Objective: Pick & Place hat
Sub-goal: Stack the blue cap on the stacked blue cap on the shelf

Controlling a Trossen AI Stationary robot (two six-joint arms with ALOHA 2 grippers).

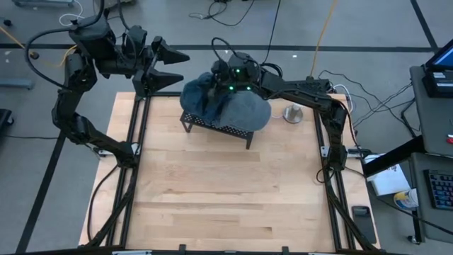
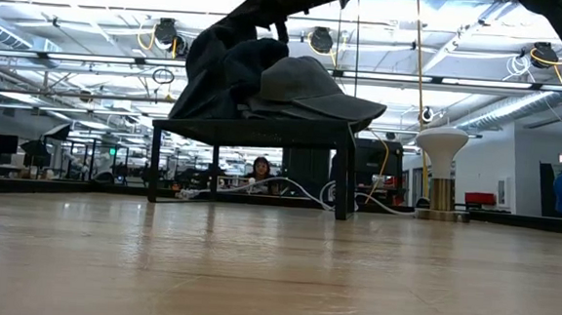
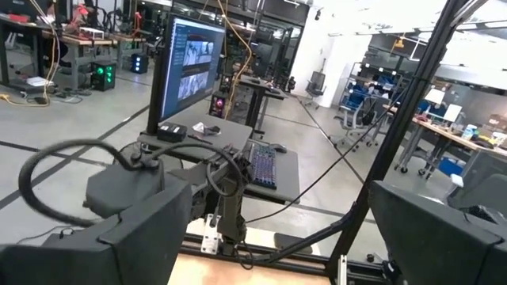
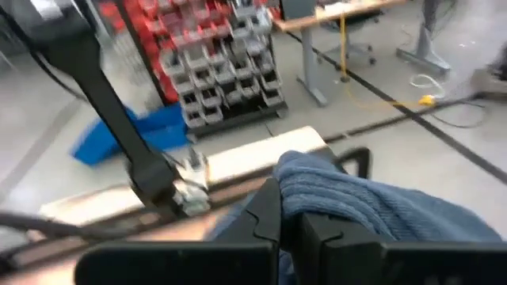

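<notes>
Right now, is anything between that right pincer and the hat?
No. The right pincer is shut on the hat over the rack. The left pincer waits open, off to the side.

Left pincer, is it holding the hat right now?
No, the left pincer hangs open and empty off the table's far left corner, apart from the hat on the rack.

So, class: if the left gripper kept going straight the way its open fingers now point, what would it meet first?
Probably the hats piled on the black rack. In the high view the left gripper points right along the table's far edge, open and empty, toward that pile. Height is unclear, so it might pass behind instead.
</notes>
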